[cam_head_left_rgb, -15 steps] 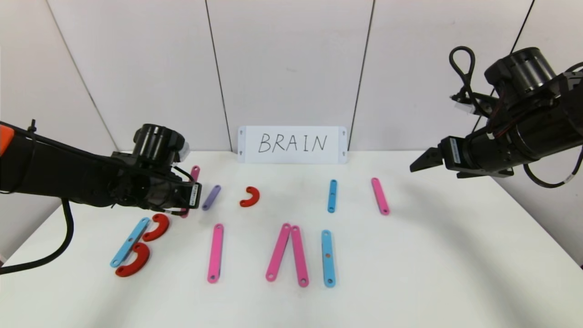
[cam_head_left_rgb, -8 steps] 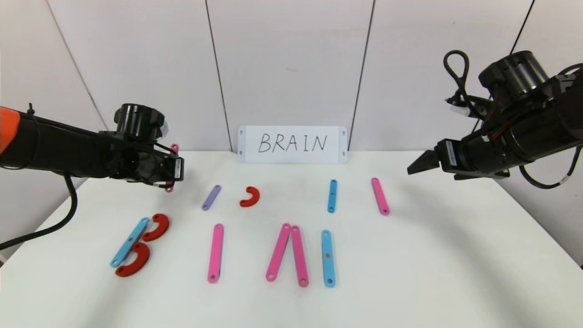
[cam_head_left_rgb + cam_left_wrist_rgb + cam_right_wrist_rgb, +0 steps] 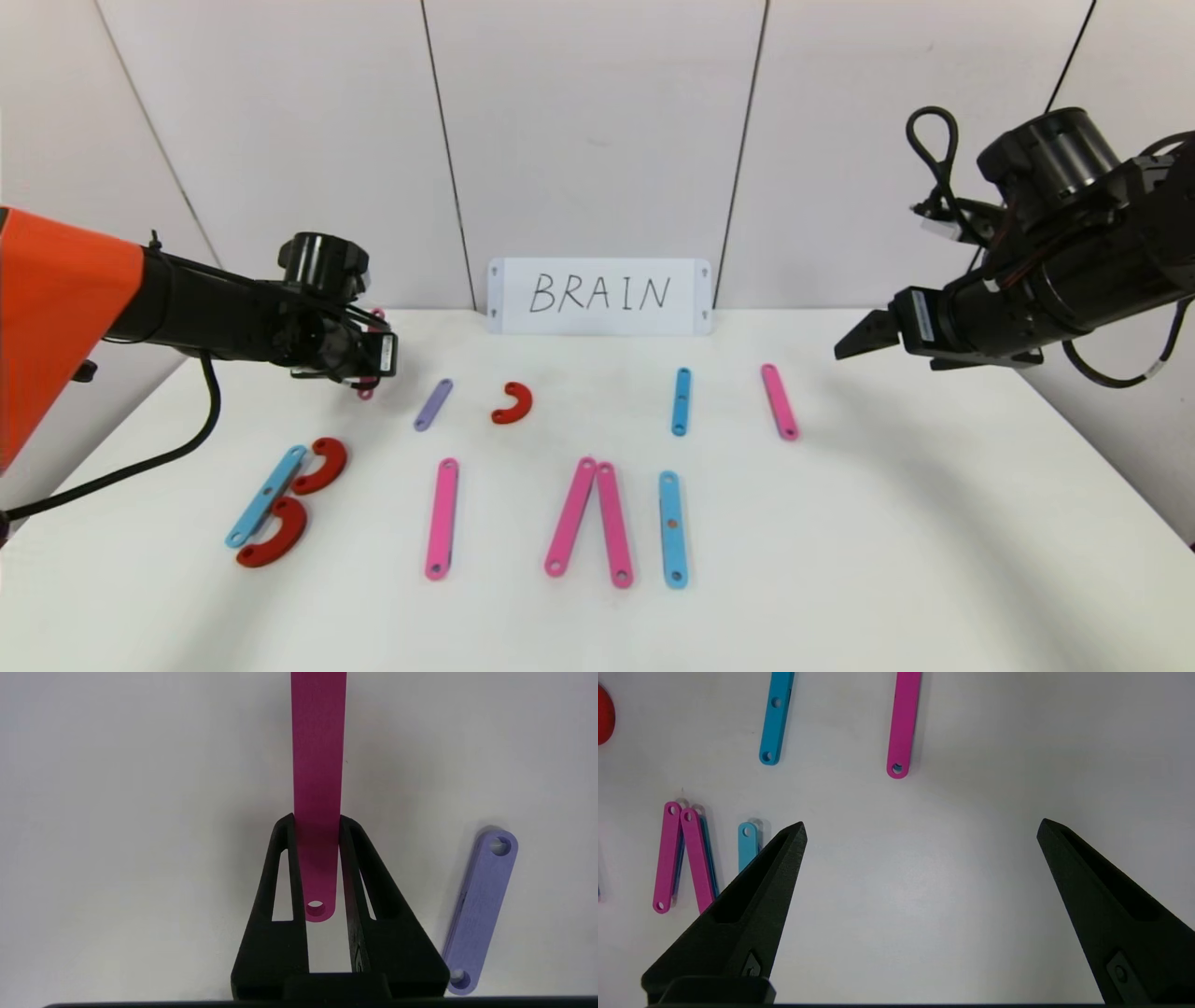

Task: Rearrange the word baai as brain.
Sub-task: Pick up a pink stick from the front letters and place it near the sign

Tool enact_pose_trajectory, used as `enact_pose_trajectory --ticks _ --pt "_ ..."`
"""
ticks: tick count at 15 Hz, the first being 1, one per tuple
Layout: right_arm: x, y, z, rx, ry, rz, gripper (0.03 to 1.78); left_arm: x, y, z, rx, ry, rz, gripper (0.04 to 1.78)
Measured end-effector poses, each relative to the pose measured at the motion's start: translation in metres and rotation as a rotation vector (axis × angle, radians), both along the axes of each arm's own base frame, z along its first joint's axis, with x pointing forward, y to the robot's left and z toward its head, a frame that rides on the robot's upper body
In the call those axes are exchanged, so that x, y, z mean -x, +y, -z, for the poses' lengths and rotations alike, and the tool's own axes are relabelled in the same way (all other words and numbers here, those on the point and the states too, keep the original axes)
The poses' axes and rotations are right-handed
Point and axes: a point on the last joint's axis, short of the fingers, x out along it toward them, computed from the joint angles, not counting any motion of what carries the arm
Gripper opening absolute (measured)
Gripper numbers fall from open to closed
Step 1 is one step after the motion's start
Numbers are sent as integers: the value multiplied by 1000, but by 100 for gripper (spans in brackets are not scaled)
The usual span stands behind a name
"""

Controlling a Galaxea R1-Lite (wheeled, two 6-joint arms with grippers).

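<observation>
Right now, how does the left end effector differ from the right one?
The left end effector is shut on a pink strip, near the purple strip; the right end effector is open and holds nothing. The left is at the table's far left, the right above its far right. Both have black tapered fingers.

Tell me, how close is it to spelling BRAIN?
The B, A and I look built. The left gripper holds a pink strip; the right gripper waits open. The purple strip and red curve lie loose, so R and N remain.
</observation>
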Motion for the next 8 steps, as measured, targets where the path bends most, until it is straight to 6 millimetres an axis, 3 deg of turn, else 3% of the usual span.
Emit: enact_pose_trajectory --ticks 8 --pt "0 0 1 2 4 0 173 -4 -4 17 -6 57 7 27"
